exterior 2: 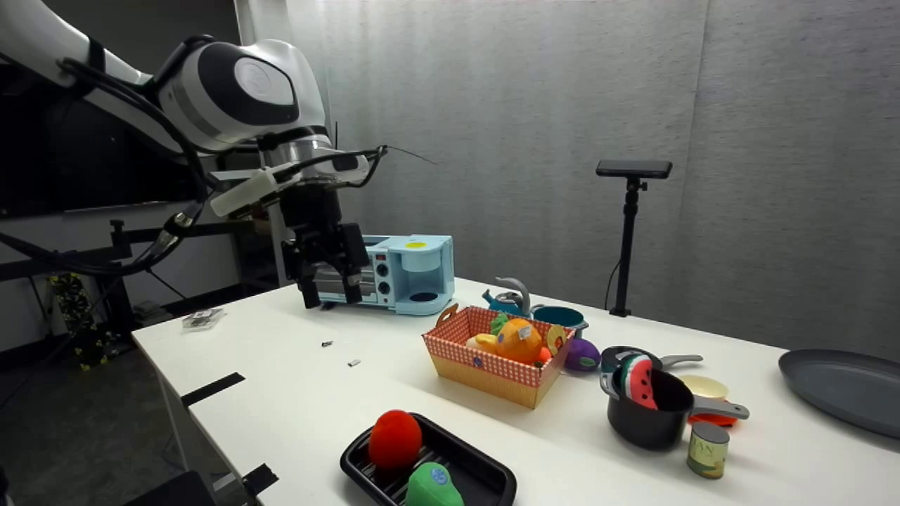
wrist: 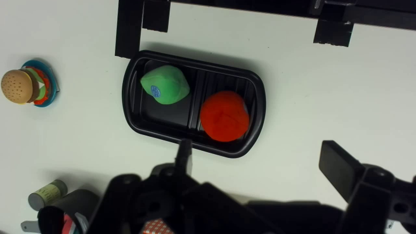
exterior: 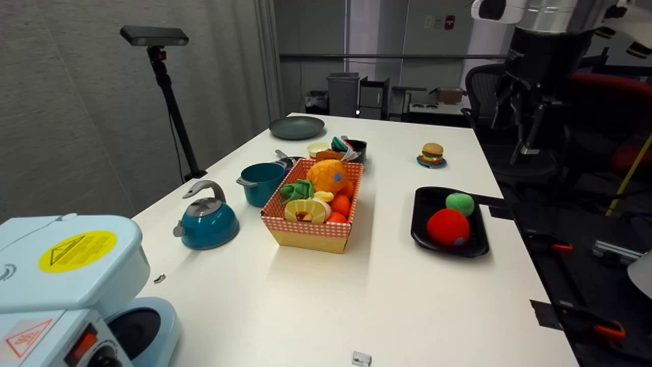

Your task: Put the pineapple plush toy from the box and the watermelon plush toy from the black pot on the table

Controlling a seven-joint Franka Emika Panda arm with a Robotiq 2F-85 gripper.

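- Jaws, matte black and blocky, spread wide apart, their flat oblong pads (wrist: 339, 167) facing each other; in the wrist view the smooth white table (wrist: 292, 97) lies beneath them.
- Black tray (wrist: 165, 115) on the table: glossy, shallow, oblong, with rounded corners and a ribbed floor. It holds a rounded red plush (wrist: 224, 117) and a green plush (wrist: 167, 84) tapering to a tip.
- Box (exterior: 305, 239) standing apart from the tray: an open-topped basket with sloping sides, red-and-white checks above a wood-coloured band.
- Pineapple plush toy (exterior: 326, 176) inside the box, among other toy foods (exterior: 340, 205): a plump orange body, faintly quilted, with a green leafy tuft.
- Black pot (exterior 2: 650, 425), round and deep, with a straight grey handle.
- Watermelon plush toy (exterior 2: 640, 383) in that pot, tilted, its top above the rim: a wedge, red with black seeds, edged in white and green.
- Can (exterior 2: 706, 453) just beside the pot: a small cylinder with a printed label.
- Toy burger (exterior: 432, 152) on a teal plate (exterior: 432, 165): domed bun, layered filling.
- Teal kettle (exterior: 209, 229), rounded and shiny, with an arched grey handle.
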